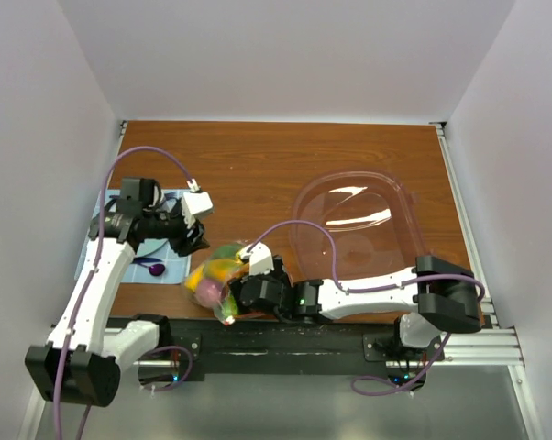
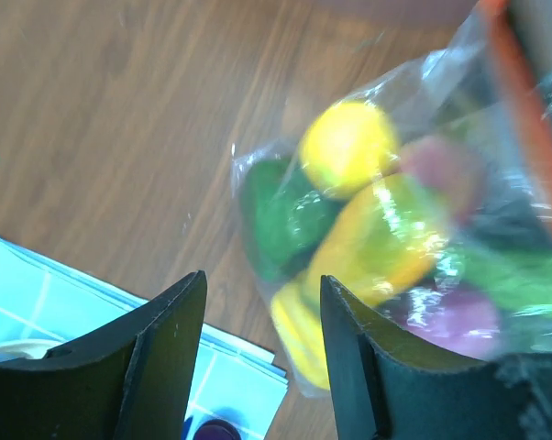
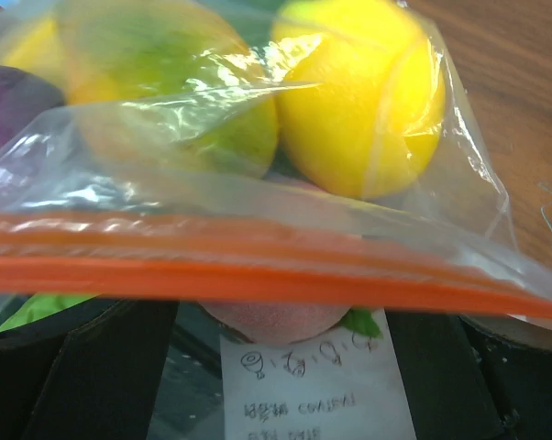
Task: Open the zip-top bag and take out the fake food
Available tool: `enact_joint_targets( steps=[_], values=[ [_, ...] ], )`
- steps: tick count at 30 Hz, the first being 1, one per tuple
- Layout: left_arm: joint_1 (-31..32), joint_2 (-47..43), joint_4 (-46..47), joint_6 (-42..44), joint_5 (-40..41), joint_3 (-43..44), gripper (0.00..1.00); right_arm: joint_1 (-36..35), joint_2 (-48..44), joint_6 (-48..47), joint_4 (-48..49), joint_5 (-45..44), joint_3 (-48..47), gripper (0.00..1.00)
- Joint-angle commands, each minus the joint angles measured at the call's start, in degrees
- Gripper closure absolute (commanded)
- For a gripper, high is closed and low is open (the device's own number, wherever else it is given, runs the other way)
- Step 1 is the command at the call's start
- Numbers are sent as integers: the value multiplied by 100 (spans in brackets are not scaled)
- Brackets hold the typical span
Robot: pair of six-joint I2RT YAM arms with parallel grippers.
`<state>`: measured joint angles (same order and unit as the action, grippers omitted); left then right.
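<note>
Near edge, left of middle: bag (image 1: 216, 275) of fake food (image 2: 349, 147), zip strip (image 3: 258, 270) lying crosswise at the right gripper (image 1: 247, 291), not clamped. Just left of it, left gripper (image 2: 262, 302) spread apart.

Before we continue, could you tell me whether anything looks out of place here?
Nothing is spilled or damaged. The zip-top bag lies slumped at the near edge of the table, and its orange zip strip looks open.

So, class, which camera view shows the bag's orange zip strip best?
Right wrist: the zip strip spans the frame, close and fairly sharp. Left wrist catches a blurred stretch at top right; the top view shows it too small.
</note>
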<state>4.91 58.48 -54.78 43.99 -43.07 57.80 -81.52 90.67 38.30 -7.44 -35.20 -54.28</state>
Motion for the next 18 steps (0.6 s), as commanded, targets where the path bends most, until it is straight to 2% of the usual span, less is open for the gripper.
enact_joint_targets(
  steps=[1, 8, 11, 15, 18],
  values=[
    [-34, 513, 776, -57, 404, -514, 42, -5, -146, -165, 856, -268, 417, 8],
    [-25, 946, 618, 198, 334, -866, 32, -5, 187, -96, 964, -259, 497, 12],
    [1, 964, 680, 242, 396, -1069, 25, -5, 354, -25, 1069, -233, 611, 14],
    [45, 1051, 706, 461, 466, -1385, 6, -5, 653, -42, 1157, -224, 630, 16],
    [81, 1131, 741, 488, 554, -1447, 4, -5, 846, -25, 1149, -224, 577, 18]
  ],
)
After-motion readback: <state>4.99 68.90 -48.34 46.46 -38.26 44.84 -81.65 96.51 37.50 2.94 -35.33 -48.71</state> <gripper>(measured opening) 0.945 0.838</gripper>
